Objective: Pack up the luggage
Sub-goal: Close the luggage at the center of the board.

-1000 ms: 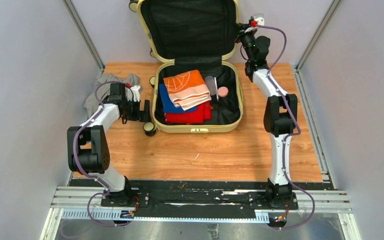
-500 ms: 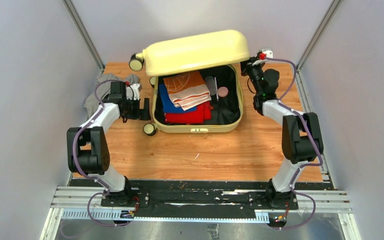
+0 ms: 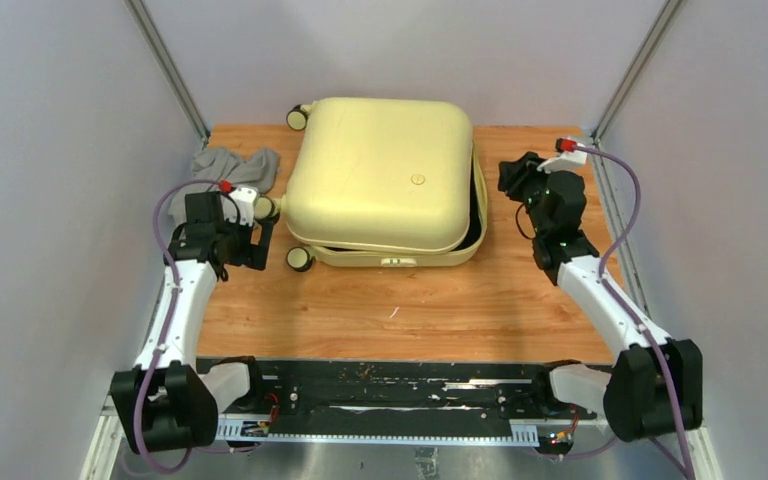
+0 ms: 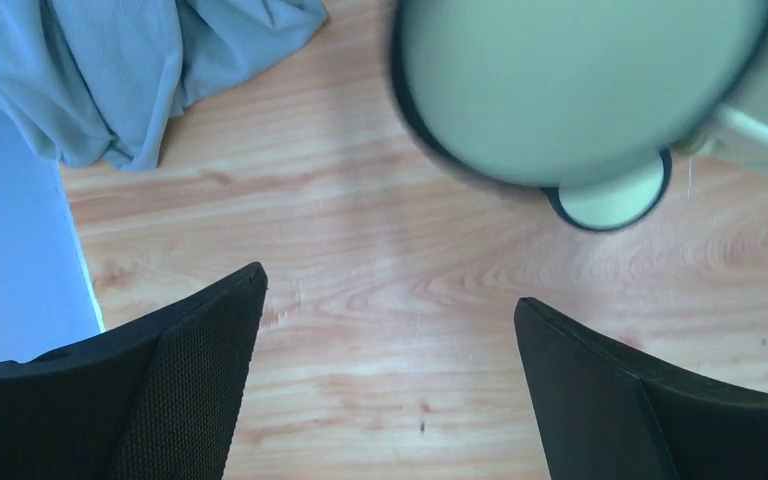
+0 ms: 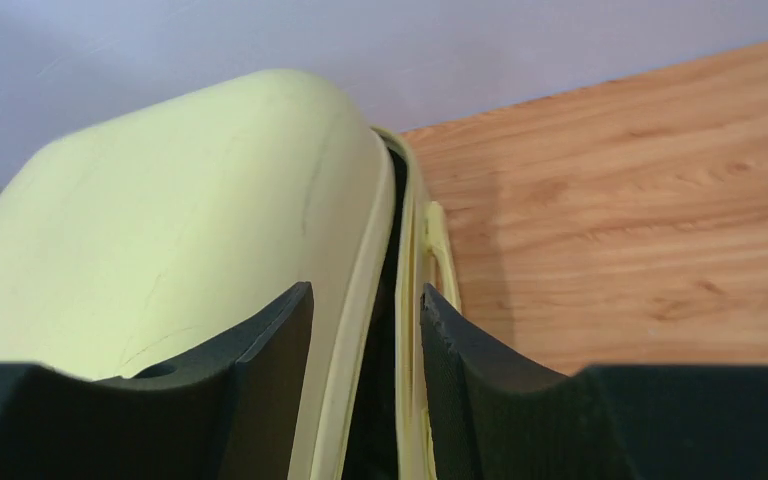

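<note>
- A grey cloth (image 3: 228,166), soft and crumpled, lies on the wood-grain table (image 3: 410,310), left of the case and not packed.
- The left gripper (image 4: 390,370) has its jaws spread wide and holds nothing. It hovers over bare wood near a cream, black-rimmed wheel (image 4: 615,198).
- The luggage (image 3: 375,180) sits mid-table toward the far edge. Its lid stood upright a second ago and now lies over the base, hiding the folded clothes.
- The shell is smooth, pale yellow and round-cornered. A dark gap along the front and right suggests the lid rests askew and unfastened.
- The right gripper (image 5: 365,297) is partly open and grips nothing, having just let the lid go. Its black pads flank the seam.
</note>
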Robot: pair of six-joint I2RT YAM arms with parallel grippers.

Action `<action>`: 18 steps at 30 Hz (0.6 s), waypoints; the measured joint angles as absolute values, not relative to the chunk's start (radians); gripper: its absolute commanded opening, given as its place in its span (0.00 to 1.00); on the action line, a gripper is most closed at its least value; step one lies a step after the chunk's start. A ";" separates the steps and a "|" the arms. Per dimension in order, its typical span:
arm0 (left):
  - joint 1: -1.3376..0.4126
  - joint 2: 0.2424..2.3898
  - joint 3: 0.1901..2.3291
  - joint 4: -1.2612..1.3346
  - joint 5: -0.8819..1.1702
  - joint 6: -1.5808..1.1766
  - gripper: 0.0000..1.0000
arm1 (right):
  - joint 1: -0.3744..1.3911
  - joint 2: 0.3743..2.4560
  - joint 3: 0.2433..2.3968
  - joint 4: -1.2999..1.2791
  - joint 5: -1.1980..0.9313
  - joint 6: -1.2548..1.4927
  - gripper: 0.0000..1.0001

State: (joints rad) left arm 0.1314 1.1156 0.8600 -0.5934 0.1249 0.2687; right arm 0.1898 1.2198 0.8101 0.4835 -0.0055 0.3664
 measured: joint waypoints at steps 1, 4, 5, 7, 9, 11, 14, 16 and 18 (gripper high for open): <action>0.133 1.096 0.855 -0.611 0.123 0.283 1.00 | 0.189 1.187 0.799 0.450 0.031 0.388 0.47; 0.134 1.044 0.852 -0.660 0.123 0.320 1.00 | 0.182 1.166 0.821 0.341 0.121 0.455 0.48; 0.134 1.024 0.852 -0.677 0.123 0.331 1.00 | 0.178 1.182 0.841 0.308 0.131 0.471 0.48; 0.134 0.986 0.852 -0.706 0.123 0.347 1.00 | 0.168 1.246 0.916 0.220 0.137 0.498 0.48; 0.134 0.950 0.855 -0.730 0.124 0.358 1.00 | 0.159 1.335 1.022 0.129 0.131 0.509 0.48; 0.134 0.927 0.868 -0.757 0.128 0.364 1.00 | 0.152 1.454 1.164 0.049 0.109 0.510 0.48; 0.134 0.920 0.904 -0.773 0.139 0.366 1.00 | 0.145 1.621 1.341 -0.052 0.050 0.508 0.46; 0.134 0.924 0.926 -0.774 0.155 0.366 1.00 | 0.138 1.708 1.433 -0.121 0.004 0.509 0.45; 0.134 0.930 0.942 -0.774 0.183 0.364 1.00 | 0.131 1.792 1.509 -0.172 -0.036 0.509 0.45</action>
